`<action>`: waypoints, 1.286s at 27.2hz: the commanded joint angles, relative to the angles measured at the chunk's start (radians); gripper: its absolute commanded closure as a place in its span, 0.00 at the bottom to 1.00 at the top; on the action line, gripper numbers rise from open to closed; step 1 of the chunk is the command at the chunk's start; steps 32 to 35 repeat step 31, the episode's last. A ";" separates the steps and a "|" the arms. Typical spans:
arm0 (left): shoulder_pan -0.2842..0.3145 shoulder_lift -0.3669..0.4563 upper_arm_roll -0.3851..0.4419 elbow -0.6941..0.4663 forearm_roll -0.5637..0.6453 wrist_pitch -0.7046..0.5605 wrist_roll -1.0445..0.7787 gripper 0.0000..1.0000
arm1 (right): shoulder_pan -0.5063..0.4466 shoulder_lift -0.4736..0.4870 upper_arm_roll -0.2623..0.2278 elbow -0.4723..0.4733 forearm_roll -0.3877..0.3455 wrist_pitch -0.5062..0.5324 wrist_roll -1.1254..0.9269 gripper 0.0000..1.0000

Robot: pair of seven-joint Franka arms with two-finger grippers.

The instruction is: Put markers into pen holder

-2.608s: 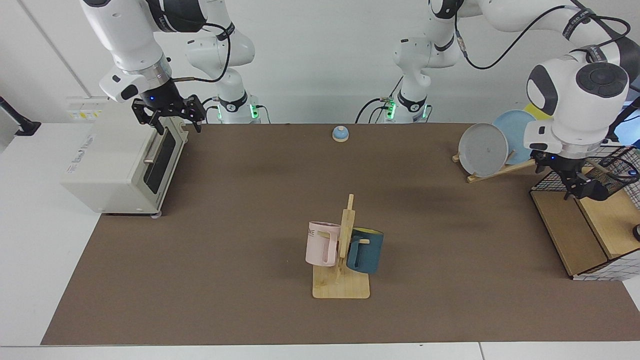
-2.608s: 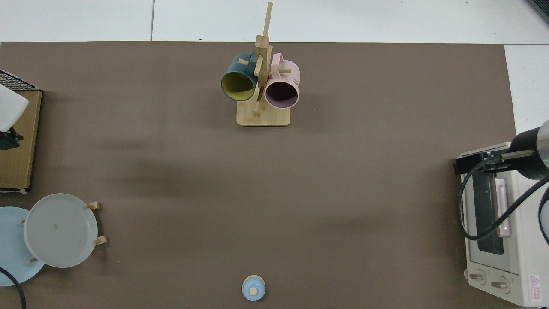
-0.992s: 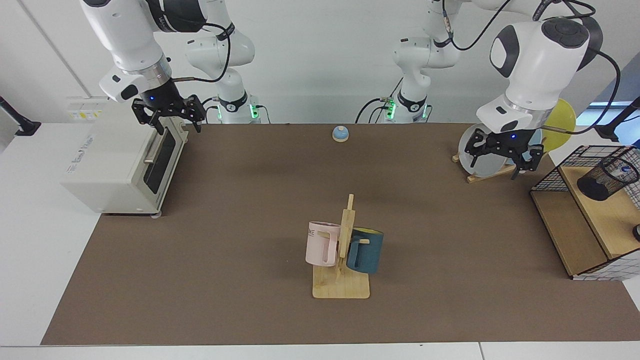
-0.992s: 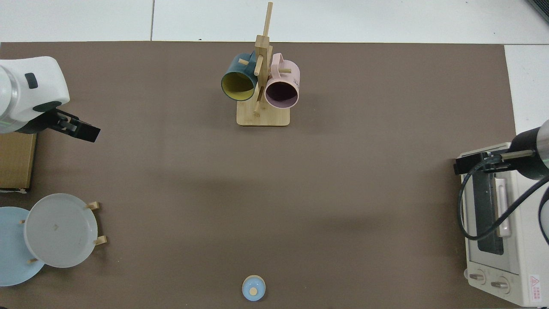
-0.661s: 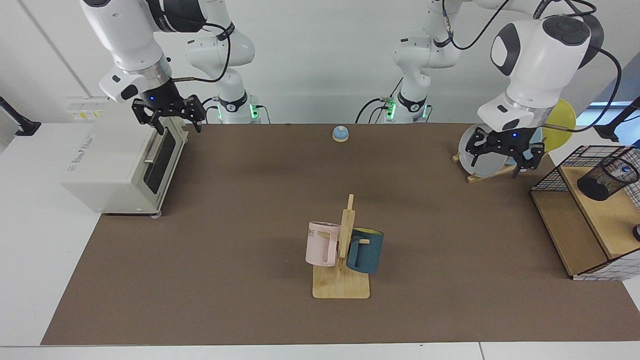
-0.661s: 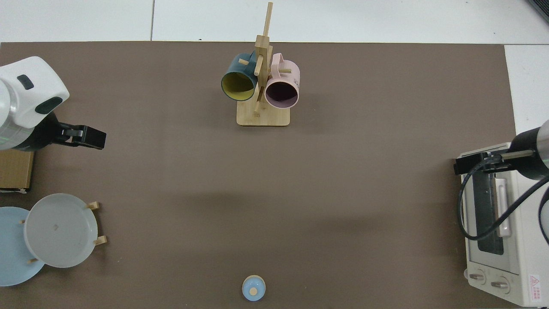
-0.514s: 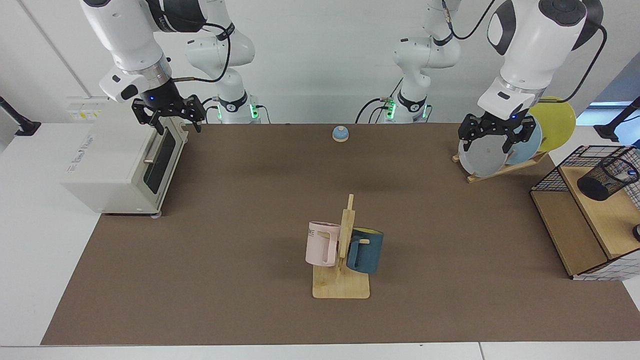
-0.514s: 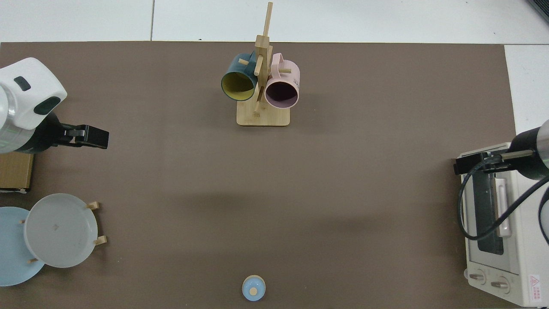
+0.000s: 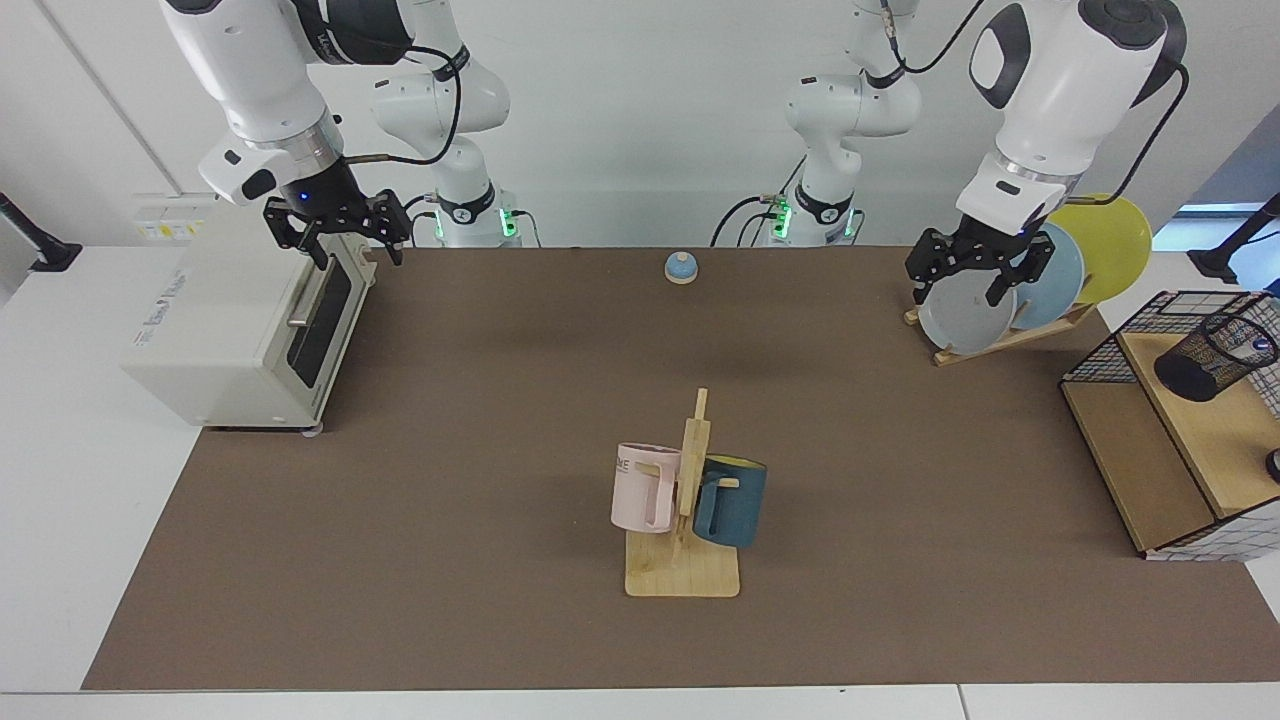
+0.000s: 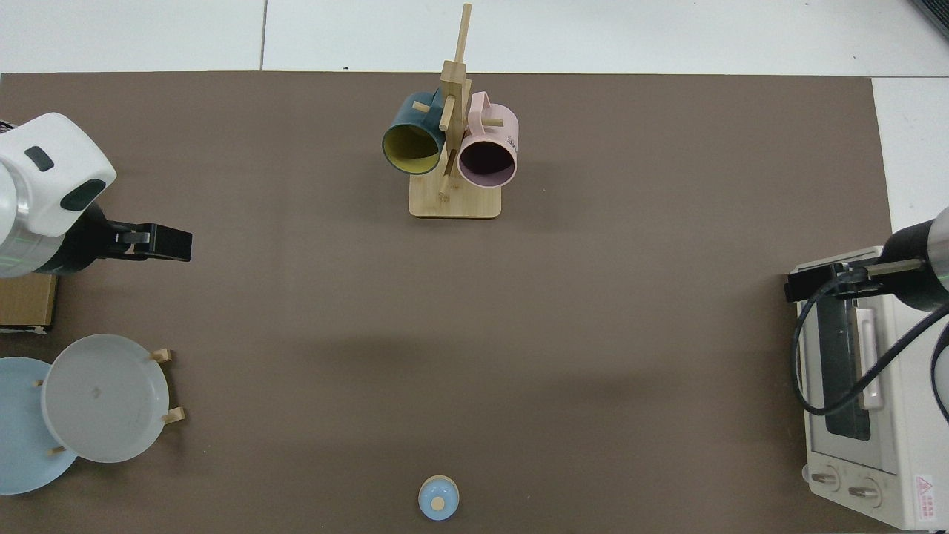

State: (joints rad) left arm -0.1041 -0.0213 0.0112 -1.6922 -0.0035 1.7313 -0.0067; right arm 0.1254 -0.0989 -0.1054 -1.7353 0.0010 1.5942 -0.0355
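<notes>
Both jaws stand spread and empty, the left gripper (image 9: 968,275) hanging before the plate rack (image 9: 990,340) at two o'clock, the waiting right gripper (image 9: 336,232) over the toaster oven (image 9: 240,320) at ten o'clock, while the pen holder (image 9: 1212,357) on the shelf (image 9: 1190,440) at three o'clock tilts its mouth up and outward, a blue marker (image 9: 1264,344) tip showing inside.

Robotics lab, staged as a mock kitchen. Evidence: two white arms on bases at the top centre of the facing view, green status lights lit, cables exposed, bare white wall behind. Brown mat (image 9: 500,400) covers a white bench. Household props spaced wide apart: toaster oven (image 9: 240,330) at the left edge, plate rack (image 9: 1010,290) at upper right, mug tree (image 9: 685,510) at lower centre, call bell (image 9: 680,267) at top centre, wire shelf (image 9: 1150,440) at the right edge.
</notes>
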 commanded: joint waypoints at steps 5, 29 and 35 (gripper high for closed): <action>-0.002 -0.019 0.007 0.014 -0.015 -0.025 0.051 0.00 | -0.009 -0.007 0.003 0.006 -0.004 -0.022 -0.026 0.00; 0.099 -0.017 -0.051 0.043 -0.012 -0.119 0.054 0.00 | -0.009 -0.007 0.003 0.006 -0.004 -0.022 -0.026 0.00; 0.099 -0.017 -0.053 0.043 -0.012 -0.125 0.054 0.00 | -0.009 -0.007 0.003 0.006 -0.004 -0.022 -0.026 0.00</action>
